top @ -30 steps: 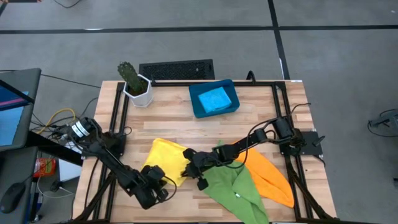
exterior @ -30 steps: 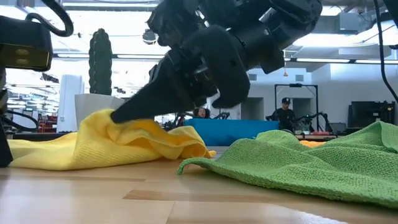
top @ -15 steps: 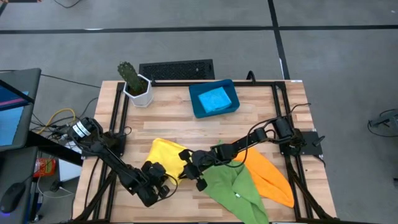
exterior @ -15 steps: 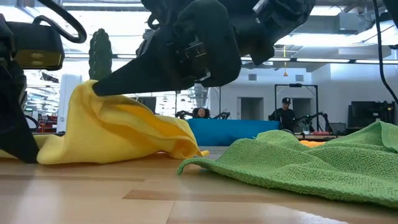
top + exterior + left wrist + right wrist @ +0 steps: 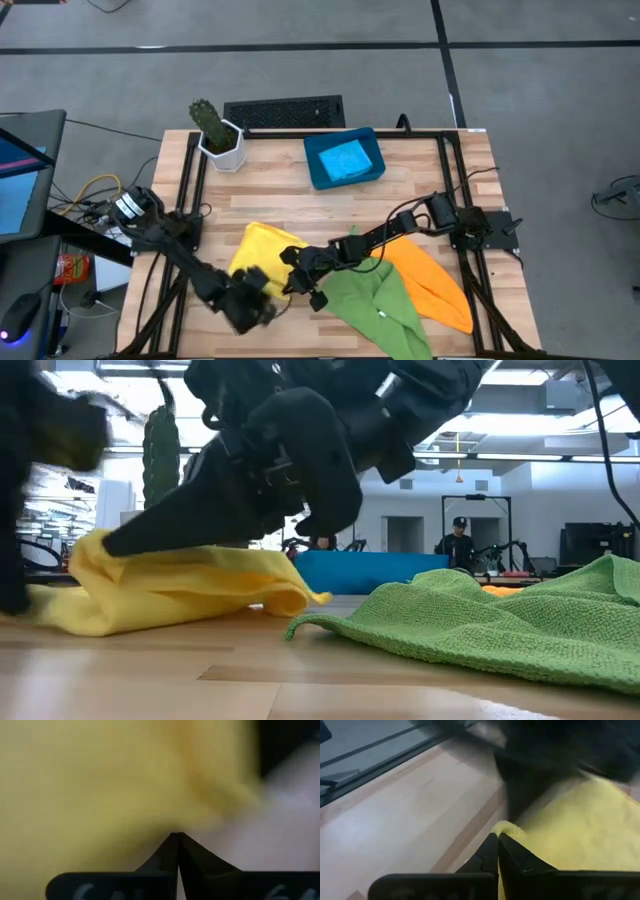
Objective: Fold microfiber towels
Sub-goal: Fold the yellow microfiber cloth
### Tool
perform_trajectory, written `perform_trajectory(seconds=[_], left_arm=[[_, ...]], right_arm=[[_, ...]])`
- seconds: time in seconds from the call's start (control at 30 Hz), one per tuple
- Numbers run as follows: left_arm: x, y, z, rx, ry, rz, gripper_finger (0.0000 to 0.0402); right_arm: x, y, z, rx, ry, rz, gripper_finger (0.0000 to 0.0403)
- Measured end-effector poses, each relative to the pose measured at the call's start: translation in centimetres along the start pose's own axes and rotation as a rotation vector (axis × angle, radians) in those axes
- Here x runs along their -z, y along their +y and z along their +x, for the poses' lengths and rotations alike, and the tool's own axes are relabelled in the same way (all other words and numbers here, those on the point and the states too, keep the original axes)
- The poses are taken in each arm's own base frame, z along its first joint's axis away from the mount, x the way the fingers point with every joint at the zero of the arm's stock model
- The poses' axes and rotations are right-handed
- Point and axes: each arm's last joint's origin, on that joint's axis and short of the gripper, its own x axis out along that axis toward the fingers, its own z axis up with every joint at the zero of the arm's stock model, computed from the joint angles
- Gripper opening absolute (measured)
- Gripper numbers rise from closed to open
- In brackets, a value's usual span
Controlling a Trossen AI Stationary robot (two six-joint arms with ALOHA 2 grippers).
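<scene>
The yellow towel [image 5: 262, 250] lies bunched on the table at front left, with a fold raised over it in the low view [image 5: 190, 585]. My right gripper [image 5: 290, 272] is shut on it. My left gripper [image 5: 252, 298], blurred, is shut at the towel's near side. The green towel [image 5: 380, 300] and the orange towel [image 5: 432, 280] lie crumpled at front right, the green one overlapping the orange. The light blue towel [image 5: 345, 158] lies folded in the dark-blue tray [image 5: 318, 175]. My left gripper has its shut fingertips [image 5: 177, 840] against the yellow towel [image 5: 100, 795], which fills much of its wrist view. The blur hides which part it holds and how many layers. My right gripper pinches an edge of the yellow towel [image 5: 504, 827] at its fingertips. The fingers [image 5: 150, 530] slant down toward the table's left. The held edge is low over the rest of the towel, which lies on the table.
A potted cactus in a white pot [image 5: 218, 135] stands at the far left. A dark keyboard-like grille [image 5: 284, 111] lies behind the table. Black frame rails [image 5: 185, 200] run along the left and right sides. People show in the room beyond [image 5: 460, 535].
My right gripper has carried the yellow towel's edge up and toward the table's left, then down low again, so that part is folded over the rest. My left gripper has shifted toward the near edge and is blurred with motion.
</scene>
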Motion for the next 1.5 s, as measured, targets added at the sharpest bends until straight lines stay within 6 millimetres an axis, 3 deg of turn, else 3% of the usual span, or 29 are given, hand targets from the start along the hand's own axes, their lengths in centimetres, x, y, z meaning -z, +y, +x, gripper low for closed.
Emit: perform_trajectory(seconds=[0.1,0.27,0.4,0.57,0.87,1.2,1.5], left_arm=[[-0.1,-1.8,-2.4,0.066,0.075,0.013,0.0],[-0.9,-2.6,-5.0,-0.001,0.105,0.07,0.0],[-1.1,-1.3,-5.9,-0.145,-0.034,0.124,0.0],[-1.6,1.3,-4.3,-0.236,-0.177,0.124,0.0],[-2.5,3.7,-0.5,-0.123,-0.211,0.101,0.0],[-3.0,5.5,1.0,-0.095,-0.182,0.108,0.0],[-4.5,5.6,1.5,-0.114,-0.205,0.138,0.0]], right_arm=[[-0.2,-0.1,0.0,0.003,-0.008,-0.019,0.0028],[-0.1,0.0,0.0,0.001,-0.005,-0.018,0.0023],[-0.2,0.3,0.1,-0.006,-0.005,-0.022,0.0025],[-0.3,0.4,0.1,-0.008,-0.013,-0.027,0.0027],[-0.3,0.4,0.1,-0.008,-0.013,-0.033,0.0028],[-0.6,0.3,0.1,0.002,-0.041,-0.06,0.0025],[-0.6,0.1,0.1,-0.01,-0.057,-0.071,0.0029]])
